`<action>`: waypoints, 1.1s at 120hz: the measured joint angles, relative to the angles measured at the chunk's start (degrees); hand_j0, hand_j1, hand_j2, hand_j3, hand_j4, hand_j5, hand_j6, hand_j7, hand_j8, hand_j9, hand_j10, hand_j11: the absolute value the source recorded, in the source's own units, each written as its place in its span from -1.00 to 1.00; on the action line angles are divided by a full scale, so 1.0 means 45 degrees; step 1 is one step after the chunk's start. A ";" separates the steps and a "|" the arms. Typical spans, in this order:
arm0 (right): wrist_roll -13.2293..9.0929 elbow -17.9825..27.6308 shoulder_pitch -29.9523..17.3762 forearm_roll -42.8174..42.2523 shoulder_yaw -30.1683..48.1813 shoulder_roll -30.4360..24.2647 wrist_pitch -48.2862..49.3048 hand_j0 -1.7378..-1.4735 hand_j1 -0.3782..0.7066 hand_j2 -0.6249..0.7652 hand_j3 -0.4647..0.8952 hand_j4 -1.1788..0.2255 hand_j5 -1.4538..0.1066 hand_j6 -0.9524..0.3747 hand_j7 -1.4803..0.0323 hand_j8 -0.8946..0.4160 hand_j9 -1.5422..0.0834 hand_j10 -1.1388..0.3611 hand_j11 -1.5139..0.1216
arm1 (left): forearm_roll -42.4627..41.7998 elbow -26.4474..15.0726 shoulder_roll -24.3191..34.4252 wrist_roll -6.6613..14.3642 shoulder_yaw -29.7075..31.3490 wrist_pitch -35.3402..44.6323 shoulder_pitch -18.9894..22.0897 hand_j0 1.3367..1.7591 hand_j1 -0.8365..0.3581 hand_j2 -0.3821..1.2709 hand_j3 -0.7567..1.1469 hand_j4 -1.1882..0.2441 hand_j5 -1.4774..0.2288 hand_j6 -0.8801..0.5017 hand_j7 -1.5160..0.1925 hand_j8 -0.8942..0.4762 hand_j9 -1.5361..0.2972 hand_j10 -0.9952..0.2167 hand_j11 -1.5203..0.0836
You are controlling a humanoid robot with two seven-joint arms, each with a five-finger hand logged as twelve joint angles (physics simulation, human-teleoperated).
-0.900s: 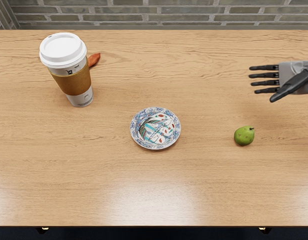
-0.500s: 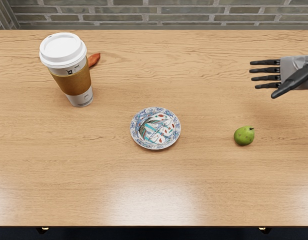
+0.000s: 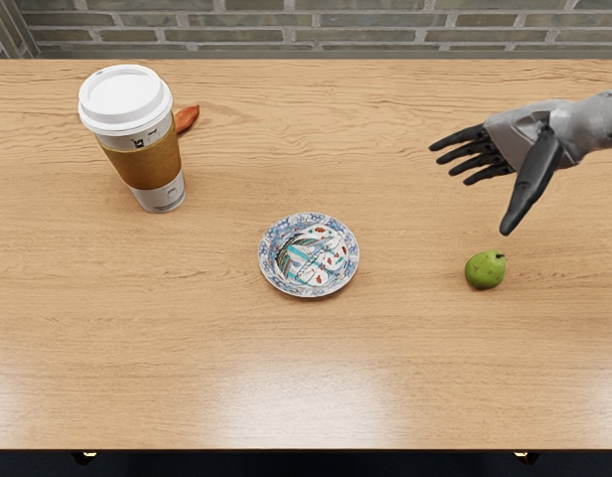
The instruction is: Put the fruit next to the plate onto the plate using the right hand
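The small green fruit (image 3: 485,269) is lying on the desk (image 3: 385,378) near my right hand (image 3: 510,144), which I'm holding splayed, empty.

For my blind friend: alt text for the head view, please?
A robot's right hand, fingers spread, hovers near a green fruit on a wooden table. A patterned plate lies apart to its left, a lidded cup beyond.

green fruit (image 3: 485,269), blue floral-patterned plate (image 3: 309,254), white-lidded brown-sleeved cup (image 3: 135,135)

The right hand (image 3: 507,156) is hovering open above the green fruit (image 3: 485,269), not touching it. The patterned plate (image 3: 309,254) is sitting well apart to its left.
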 joint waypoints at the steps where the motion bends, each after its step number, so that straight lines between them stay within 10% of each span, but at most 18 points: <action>1: 0.0000 0.0060 0.0097 -0.0023 -0.0123 -0.0007 0.0000 -0.40 -0.80 -0.12 -0.32 0.58 0.75 0.33 0.84 0.26 0.79 0.43 0.74 | 0.0001 -0.0001 0.0000 0.0000 0.0000 0.0000 0.0007 0.52 0.97 -0.54 -0.21 0.64 0.72 0.26 0.76 0.29 0.66 0.63 0.88; 45: 0.0000 0.2580 0.1738 -0.3815 -0.2244 -0.0390 -0.1314 -0.40 -0.68 -0.14 -0.32 0.50 0.66 0.24 0.75 0.17 0.70 0.35 0.66 | 0.0001 0.0002 0.0000 0.0001 0.0000 0.0000 0.0075 0.52 0.97 -0.54 -0.21 0.64 0.72 0.26 0.76 0.29 0.66 0.63 0.88; 132: 0.0000 0.4355 0.0715 -0.5221 -0.5299 0.0991 -0.8786 -0.40 -0.85 -0.11 -0.32 0.61 0.79 0.36 0.88 0.29 0.82 0.45 0.78 | -0.0002 -0.0004 0.0000 0.0004 -0.0001 0.0000 0.0012 0.52 0.97 -0.54 -0.21 0.64 0.72 0.26 0.76 0.29 0.66 0.63 0.88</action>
